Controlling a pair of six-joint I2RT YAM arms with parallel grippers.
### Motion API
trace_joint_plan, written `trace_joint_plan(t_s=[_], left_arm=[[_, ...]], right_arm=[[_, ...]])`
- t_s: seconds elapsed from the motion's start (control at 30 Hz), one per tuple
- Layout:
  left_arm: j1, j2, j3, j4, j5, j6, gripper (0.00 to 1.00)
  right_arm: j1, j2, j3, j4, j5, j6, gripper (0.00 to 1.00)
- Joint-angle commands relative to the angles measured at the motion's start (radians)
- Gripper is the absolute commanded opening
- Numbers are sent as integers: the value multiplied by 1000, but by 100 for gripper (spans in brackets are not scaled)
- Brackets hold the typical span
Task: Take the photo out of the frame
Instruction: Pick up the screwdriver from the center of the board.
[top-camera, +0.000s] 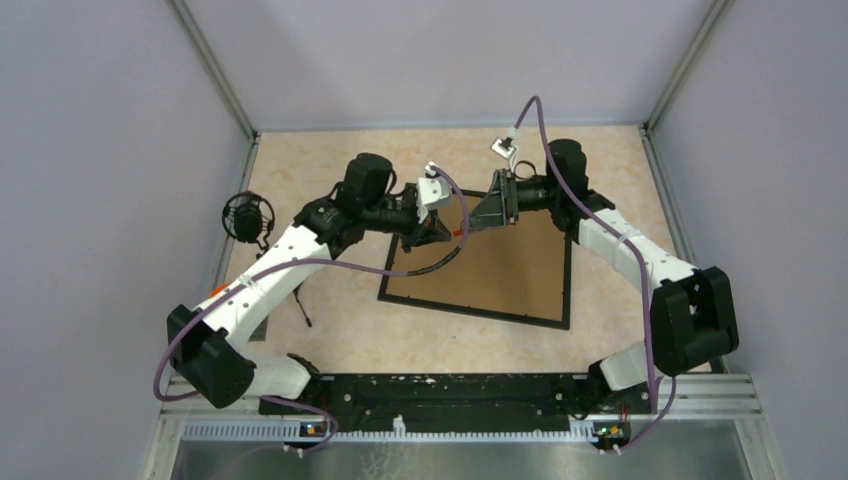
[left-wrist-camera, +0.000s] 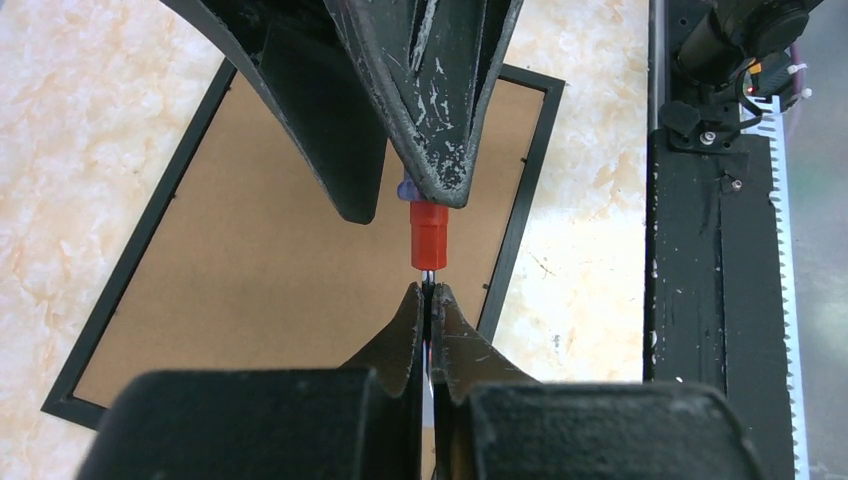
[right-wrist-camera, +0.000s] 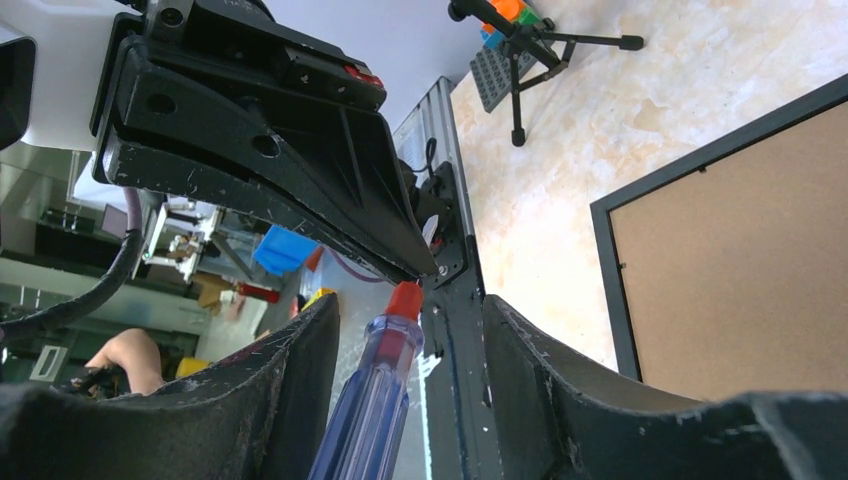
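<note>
Lying back-up on the worktop (top-camera: 400, 340), the frame (top-camera: 500, 275) shows only its brown board with a black rim around it. Both tools hang above its far edge, tip to tip. The left tool (left-wrist-camera: 428, 300) is clamped shut on the thin metal shaft of a screwdriver (right-wrist-camera: 370, 400). The right tool (right-wrist-camera: 407, 305) has its jaws apart around the blue handle, with a gap showing on one side.

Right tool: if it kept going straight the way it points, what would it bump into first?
Probably the left tool, facing it tip to tip just ahead. The screwdriver lies between the right tool's fingers, its far end pinched by the left tool.
</note>
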Motion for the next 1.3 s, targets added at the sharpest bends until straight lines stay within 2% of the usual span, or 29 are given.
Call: trace_joint_plan(t_s=[0.0, 0.13, 0.27, 0.53, 0.67, 0.8, 1.03, 1.27], left_arm=[[-7, 8, 53, 18, -8, 26, 0], [-7, 8, 52, 9, -14, 33, 0], [-4, 1, 48, -3, -32, 39, 0], [-5, -2, 36, -21, -25, 60, 0], [-6, 10, 47, -27, -13, 60, 0], [-10, 21, 62, -24, -30, 58, 0], [-30, 34, 72, -20, -42, 68, 0], [-42, 51, 91, -15, -53, 60, 0]], right_arm=[[6, -43, 18, 5, -9, -18, 47], [5, -44, 40, -80, -29, -100, 57], [-7, -45, 78, -248, -44, -199, 65], [-48, -70, 85, -274, -63, -211, 66], [-46, -69, 84, -252, -42, -188, 61], [-27, -52, 104, -317, -6, -205, 50], [-1, -47, 126, -362, 17, -214, 44], [23, -37, 124, -356, 30, -205, 34]])
